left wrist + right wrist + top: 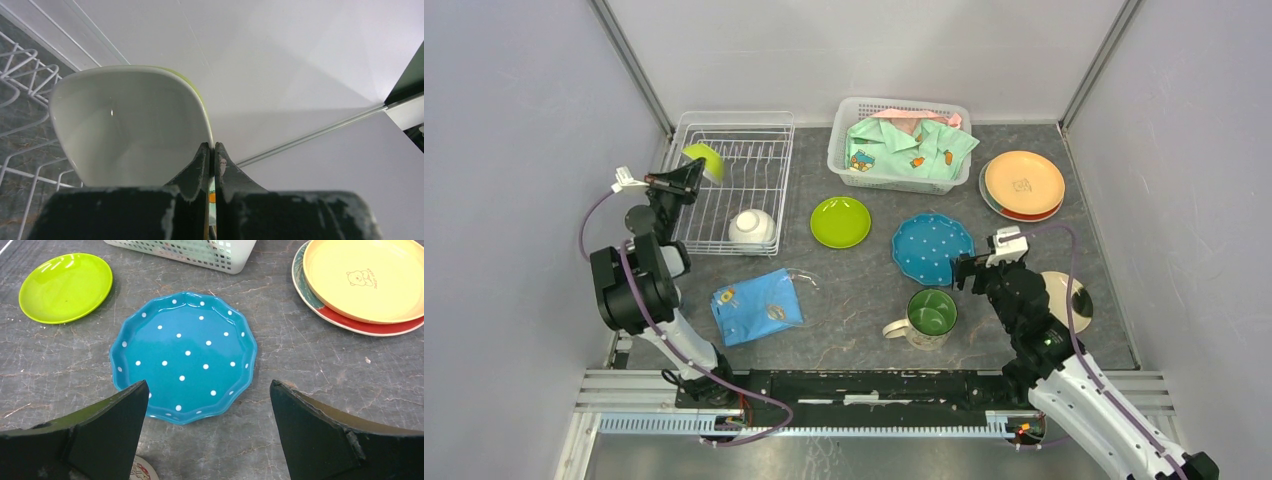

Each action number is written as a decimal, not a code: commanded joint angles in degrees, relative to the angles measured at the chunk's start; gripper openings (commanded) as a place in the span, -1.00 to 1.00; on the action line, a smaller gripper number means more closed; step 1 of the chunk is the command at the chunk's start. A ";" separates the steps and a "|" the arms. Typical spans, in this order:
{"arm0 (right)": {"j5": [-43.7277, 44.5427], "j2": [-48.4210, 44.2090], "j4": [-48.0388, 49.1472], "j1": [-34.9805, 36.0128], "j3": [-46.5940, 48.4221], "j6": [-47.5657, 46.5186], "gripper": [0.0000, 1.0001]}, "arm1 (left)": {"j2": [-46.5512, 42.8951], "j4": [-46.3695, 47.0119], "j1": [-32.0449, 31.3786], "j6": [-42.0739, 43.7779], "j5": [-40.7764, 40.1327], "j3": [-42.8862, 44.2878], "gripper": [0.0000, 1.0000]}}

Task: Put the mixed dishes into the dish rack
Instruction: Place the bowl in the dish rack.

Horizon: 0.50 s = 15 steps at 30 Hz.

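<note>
Your white wire dish rack (759, 150) sits far left, one white bowl (752, 226) upside down inside, a green-backed bowl (705, 160) tilted over its left edge; lime plate (841, 221), blue dotted plate (932, 247) and mug (929, 315) lie rightward.

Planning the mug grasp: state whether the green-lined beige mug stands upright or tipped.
Upright: the green-lined beige mug shows its open green inside to the top camera.

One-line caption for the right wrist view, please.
Open right gripper poised near the blue dotted plate, lime-green plate to its left.
</note>
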 commanded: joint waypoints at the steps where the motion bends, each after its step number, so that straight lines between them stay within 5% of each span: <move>1: -2.61 1.75 4.93 0.01 1.96 1.51 0.96 | -2.65 2.31 -1.71 -0.02 2.98 3.45 -0.96; 15: -17.78 15.01 16.01 0.02 11.16 10.80 0.96 | -15.83 -1.21 -12.77 0.71 17.76 5.81 -0.96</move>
